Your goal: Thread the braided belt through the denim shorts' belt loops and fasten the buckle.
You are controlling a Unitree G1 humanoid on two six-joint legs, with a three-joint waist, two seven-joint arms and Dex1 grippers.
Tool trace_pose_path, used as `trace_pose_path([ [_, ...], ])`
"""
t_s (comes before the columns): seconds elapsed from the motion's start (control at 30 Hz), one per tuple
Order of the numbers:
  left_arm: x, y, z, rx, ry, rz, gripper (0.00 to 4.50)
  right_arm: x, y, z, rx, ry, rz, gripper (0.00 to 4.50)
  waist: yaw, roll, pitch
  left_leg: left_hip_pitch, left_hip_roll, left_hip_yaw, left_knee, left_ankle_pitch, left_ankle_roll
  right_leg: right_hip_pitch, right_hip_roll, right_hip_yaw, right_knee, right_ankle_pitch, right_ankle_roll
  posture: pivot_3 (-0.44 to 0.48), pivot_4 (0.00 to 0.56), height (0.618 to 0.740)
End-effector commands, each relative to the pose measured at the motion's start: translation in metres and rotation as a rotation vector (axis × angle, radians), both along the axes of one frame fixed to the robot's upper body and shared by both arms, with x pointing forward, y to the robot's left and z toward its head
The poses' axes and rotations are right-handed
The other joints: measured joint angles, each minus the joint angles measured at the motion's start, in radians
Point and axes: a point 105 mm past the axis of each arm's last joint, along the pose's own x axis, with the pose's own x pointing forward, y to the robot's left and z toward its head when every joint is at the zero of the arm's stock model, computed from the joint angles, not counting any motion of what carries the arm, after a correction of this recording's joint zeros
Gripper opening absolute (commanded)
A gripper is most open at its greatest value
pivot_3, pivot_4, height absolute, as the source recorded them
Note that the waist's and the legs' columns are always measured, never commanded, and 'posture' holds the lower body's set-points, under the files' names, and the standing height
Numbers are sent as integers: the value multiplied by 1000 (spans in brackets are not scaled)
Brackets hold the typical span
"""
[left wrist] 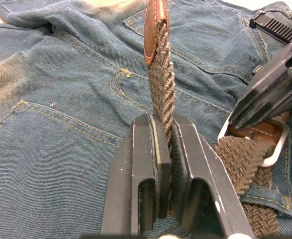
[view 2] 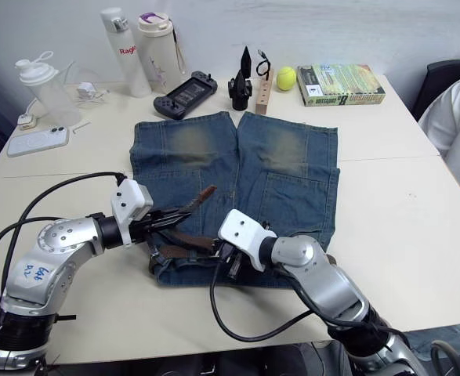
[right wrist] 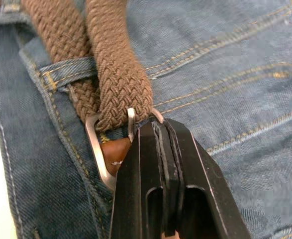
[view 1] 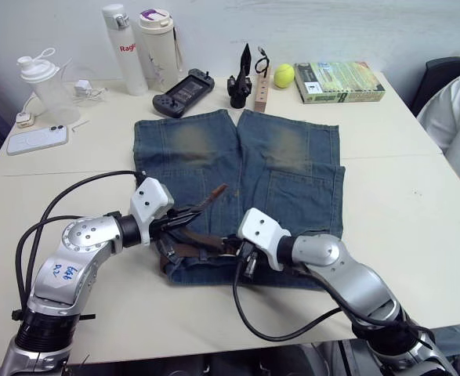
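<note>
The denim shorts (view 1: 241,160) lie flat mid-table, waistband toward me. The braided belt (left wrist: 161,74) runs along the waistband and under a belt loop (right wrist: 68,72). Its free end, capped with a brown leather tip (view 1: 218,190), rises off the cloth. My left gripper (left wrist: 164,124) is shut on that free end just below the tip. The belt passes through the silver buckle (right wrist: 98,149), which rests on the waistband. My right gripper (right wrist: 160,130) is shut on the buckle's frame. Both grippers (view 1: 184,215) (view 1: 233,247) sit close together over the waistband's left half.
Along the table's back edge stand two bottles (view 1: 139,47), a shaker cup (view 1: 45,82), a phone (view 1: 35,139), a game controller (view 1: 182,92), a wooden block (view 1: 262,86), a tennis ball (view 1: 284,75) and a book (view 1: 339,81). A person's white sleeve (view 1: 457,117) is at the right edge.
</note>
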Motion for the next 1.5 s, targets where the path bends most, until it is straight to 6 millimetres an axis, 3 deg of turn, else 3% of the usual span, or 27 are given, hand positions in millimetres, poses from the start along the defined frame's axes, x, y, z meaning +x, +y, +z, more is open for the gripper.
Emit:
trace_pose_path([
  [0.03,1,-2,12,-7,-44,-6,0,-5,-4,-15,-124,-59,47,9,0,0,0,0,0,0,0,0,0,0,0,0,0,0,0,0,150,720],
  [0.23,2,-1,11,-3,-38,2,0,-8,-9,-22,-255,-186,133,9,5,0,0,0,0,0,0,0,0,1,0,0,-1,0,0,0,150,720],
  [0.7,8,-7,13,9,-46,-24,0,-15,-7,-43,-425,-246,270,9,6,0,0,1,0,0,1,0,0,1,0,-1,-1,0,0,0,150,720],
  [0.93,17,-38,32,24,-91,-177,0,-24,-10,-60,-561,-238,402,9,9,-2,-2,2,0,-1,1,0,0,4,0,-2,-2,0,0,0,150,720],
  [1.2,33,-89,58,25,-167,-370,0,-28,-9,-66,-605,-296,444,9,11,-2,-3,5,0,-4,2,0,0,10,0,-5,-4,0,0,0,150,720],
  [1.5,44,-148,69,30,-180,-562,0,-41,-13,-73,-708,-381,592,9,13,-2,-3,6,-1,-4,3,0,0,13,0,-6,-5,-1,2,0,150,720],
])
